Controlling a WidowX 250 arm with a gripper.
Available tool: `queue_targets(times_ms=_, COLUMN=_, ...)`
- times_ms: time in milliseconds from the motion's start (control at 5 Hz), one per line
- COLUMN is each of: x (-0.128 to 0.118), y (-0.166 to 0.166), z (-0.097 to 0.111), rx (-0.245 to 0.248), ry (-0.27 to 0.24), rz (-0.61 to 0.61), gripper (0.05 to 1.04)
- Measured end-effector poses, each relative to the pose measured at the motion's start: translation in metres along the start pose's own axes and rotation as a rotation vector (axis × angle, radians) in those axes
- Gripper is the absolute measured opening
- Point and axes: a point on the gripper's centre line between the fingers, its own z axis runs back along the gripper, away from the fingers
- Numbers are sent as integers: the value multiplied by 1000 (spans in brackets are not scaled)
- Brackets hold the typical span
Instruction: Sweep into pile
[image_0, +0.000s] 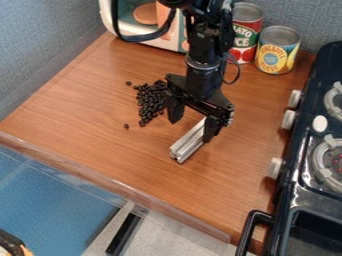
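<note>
Black beans (152, 100): heaped loosely just left of the pincer in the camera view, thick in the middle, ragged towards the lower end.
Stray beans (126, 126): set apart from the heap, farther left of the pincer; likely to be missed by too short or too narrow a sweep.
Metal bar (188, 145): lying aslant under the pincer, near end jutting out below it; probably meant as the sweeping tool. Liable to roll or skid away after a nudge from a descending fingertip, or to swivel mid-sweep after a grasp too close to one end.
Pincer (192, 131): released, with fingers spread; right-hand one close by the bar, contact impossible to tell. Could come down on top of the bar instead of astride it through poor alignment, or scatter beans with the left-hand finger by swinging over too low.
Wooden counter (127, 160): spread out beneath the pincer, front edge below and to the left; risk of beans rolling towards it after too fast or too hard a push.
Cans (274, 50): behind the pincer, to the right.
White toy appliance (107, 15): behind the pincer, to the left.
Stove (300, 150): well right of the pincer.
</note>
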Motion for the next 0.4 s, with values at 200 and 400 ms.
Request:
queue_targets(times_ms=200, x=1, y=-8, z=-15, rx=4, ry=27, rz=-34, gripper=1003)
queue_targets(times_ms=400, x=6, y=-14, z=-18, rx=2, ry=35, rz=-56, gripper=958)
